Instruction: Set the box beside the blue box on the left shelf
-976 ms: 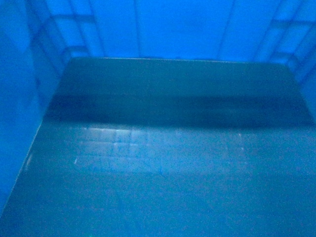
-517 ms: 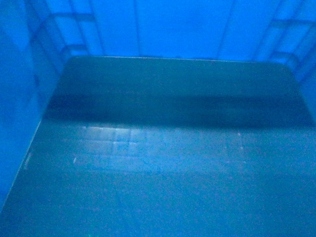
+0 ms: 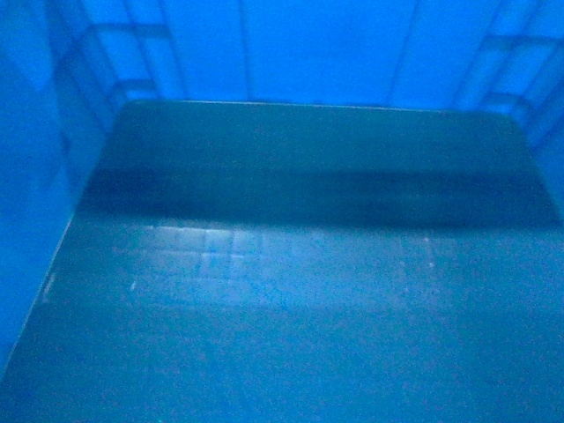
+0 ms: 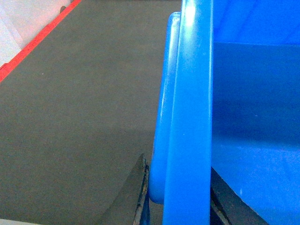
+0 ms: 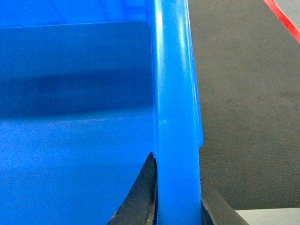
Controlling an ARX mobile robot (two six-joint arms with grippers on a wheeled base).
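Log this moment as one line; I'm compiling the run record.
phase: carrying | left gripper: shut on box left rim | right gripper: shut on right rim | shelf: not visible

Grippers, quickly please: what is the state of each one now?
Left gripper: closed on the rim of the box.
Right gripper: closed on the opposite rim of the box.

The left gripper (image 4: 177, 206) clamps the box (image 4: 187, 117) rim between its dark fingers (image 4: 136, 197); the right gripper (image 5: 177, 206) apparently does likewise, one finger each side.
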